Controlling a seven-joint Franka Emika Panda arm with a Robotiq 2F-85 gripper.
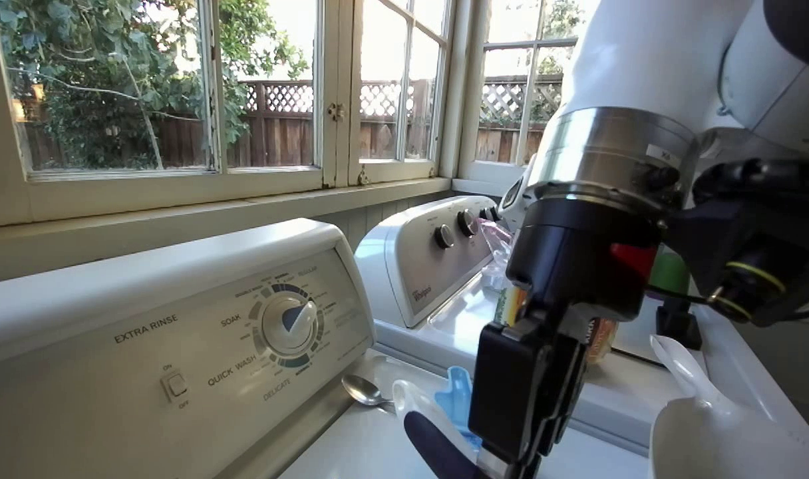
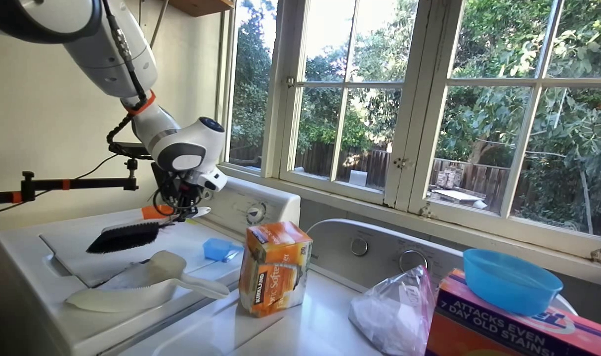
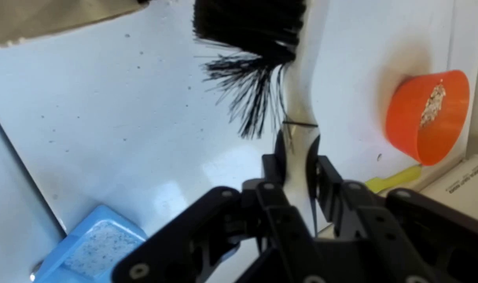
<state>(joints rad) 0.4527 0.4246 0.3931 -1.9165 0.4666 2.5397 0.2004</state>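
pincer (image 3: 297, 163) was gripping the brush (image 2: 125, 238) by its handle (image 1: 438, 439), just behind the neck. brush was over the washer top (image 3: 105, 169): handle end ran toward the washer console (image 1: 211, 293), black bristles (image 3: 249, 27) stuck out toward the front edge and faced the whirlpool machine (image 1: 404, 266). clump near the neck was splayed. couldn't tell if any bristle touched down.

dark specks (image 3: 138, 67) were scattered across the washer top. dustpan (image 2: 127, 299) sat along the side edge next to the whirlpool machine, toward the front. blue scoop (image 2: 212, 253) with pale speckled contents was near the back corner, same side, spoon (image 1: 362, 390) just beside it. orange cup (image 3: 404, 118) with tan bits inside was near the opposite back corner, yellow piece (image 3: 400, 177) next to it.

whirlpool machine carried, in an exterior view: fabric softener box (image 2: 273, 269) near the washer-side edge, clear bag (image 2: 389, 316) with white contents, orange box (image 2: 483, 324) with blue bowl (image 2: 508, 282) on top.
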